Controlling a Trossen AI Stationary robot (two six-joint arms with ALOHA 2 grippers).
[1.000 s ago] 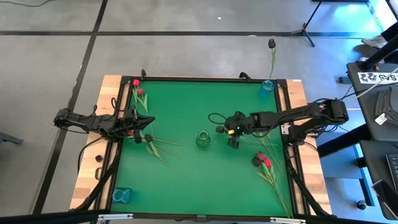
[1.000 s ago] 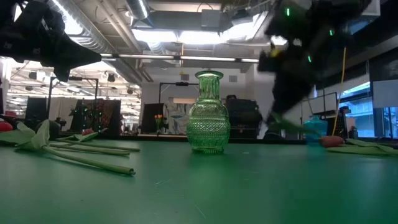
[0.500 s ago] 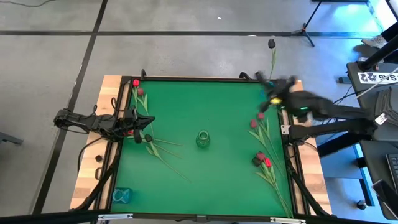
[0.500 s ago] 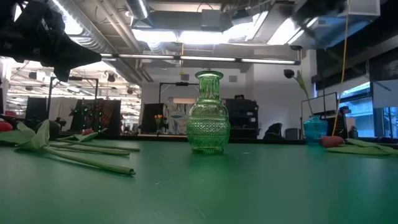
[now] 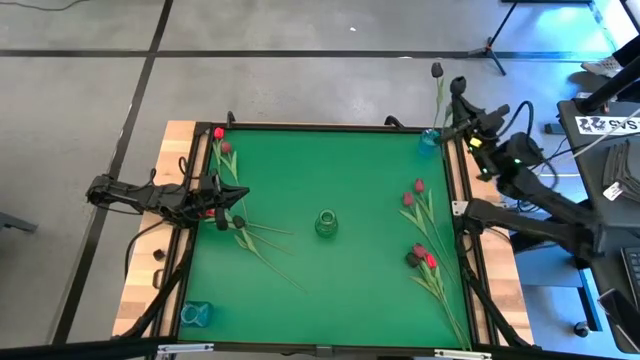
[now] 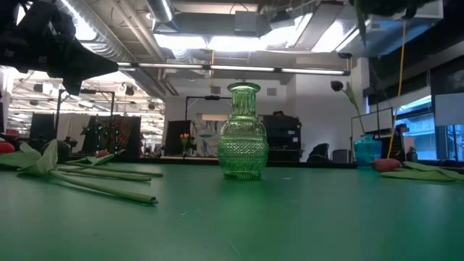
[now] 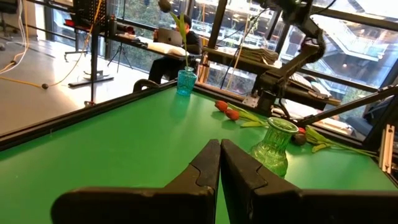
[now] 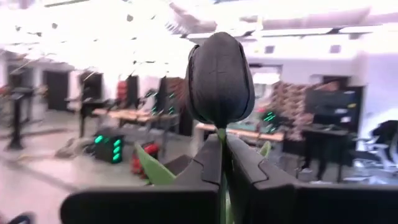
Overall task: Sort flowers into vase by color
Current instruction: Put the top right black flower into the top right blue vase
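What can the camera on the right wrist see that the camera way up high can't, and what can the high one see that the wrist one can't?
Only the right wrist view shows up close that the right gripper has its jaws shut on the black tulip's stem, and the room beyond.

Only the high view shows the whole green table, the green vase, two blue vases, loose tulips, and the left gripper waiting.

Both show the black tulip.

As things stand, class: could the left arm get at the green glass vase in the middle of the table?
Probably yes. The left gripper waits shut at the table's left edge, and bare green mat lies between it and the green glass vase; only loose flowers lie nearby.
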